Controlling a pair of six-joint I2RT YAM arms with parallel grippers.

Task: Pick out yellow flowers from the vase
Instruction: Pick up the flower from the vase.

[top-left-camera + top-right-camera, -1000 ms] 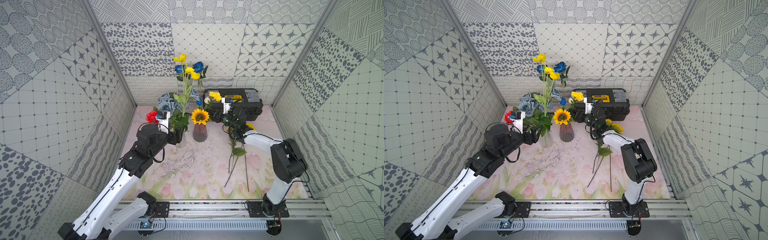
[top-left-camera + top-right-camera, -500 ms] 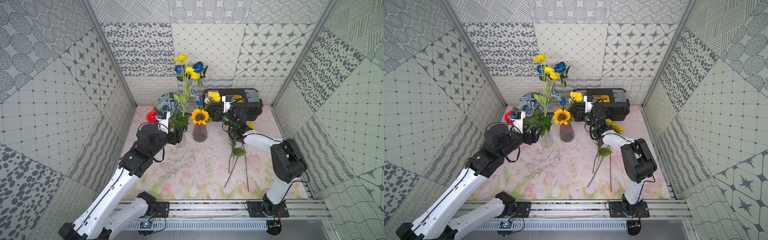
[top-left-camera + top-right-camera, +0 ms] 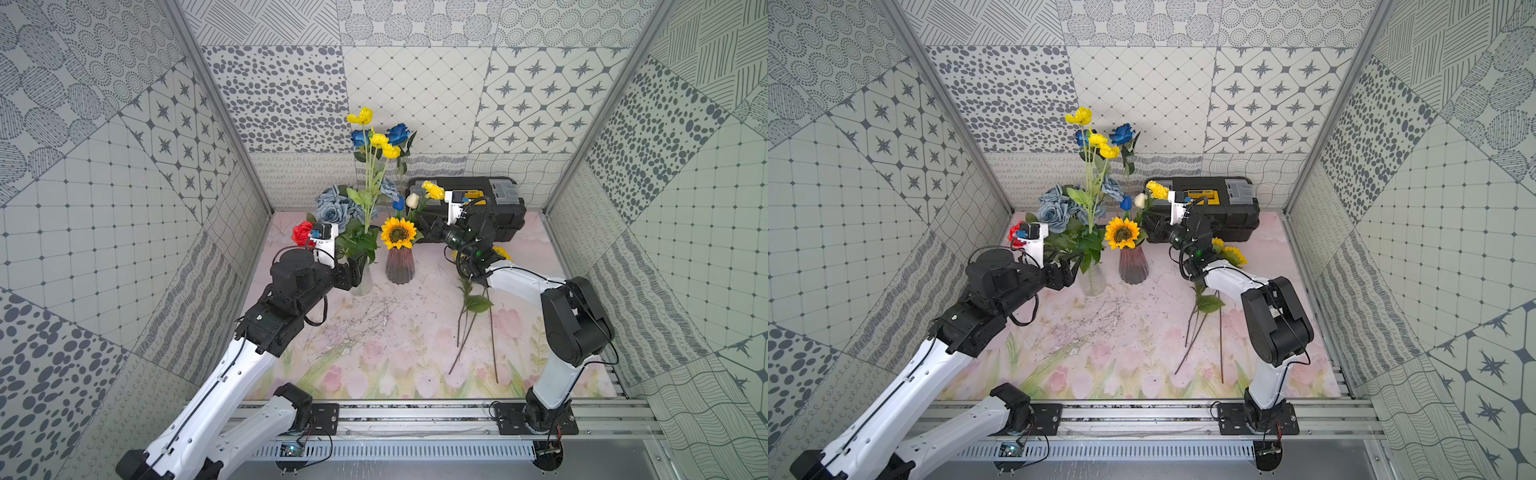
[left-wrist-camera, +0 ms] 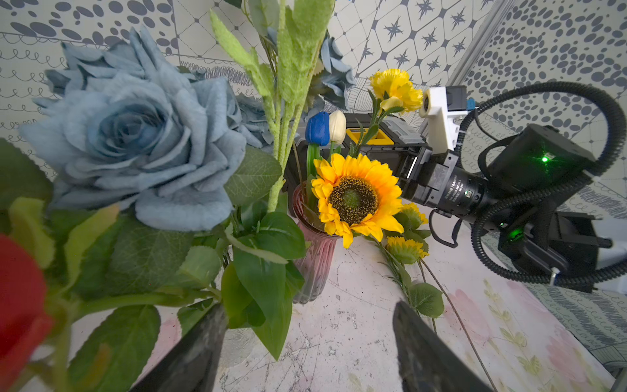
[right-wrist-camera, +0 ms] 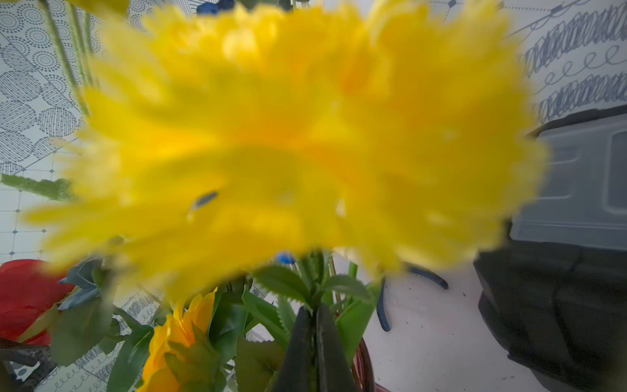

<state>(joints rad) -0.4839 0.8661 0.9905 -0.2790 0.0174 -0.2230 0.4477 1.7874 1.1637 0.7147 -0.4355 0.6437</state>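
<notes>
Sunflowers (image 3: 1233, 254) lie on the worktop (image 3: 1121, 332). Right fingers (image 5: 298, 349) clamp the carnation (image 5: 288, 135) stem, left fingers (image 4: 196, 353) gape empty. Vase sunflower (image 3: 398, 233) and spray (image 3: 380, 139) remain.

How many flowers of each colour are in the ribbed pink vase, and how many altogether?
In the pink vase:
Yellow: 2, the sunflower and the carnation, whose stem the right gripper holds in its shut jaws
White: 1, the white tulip
Blue: 1, the blue tulip bud
Total: 4
</notes>
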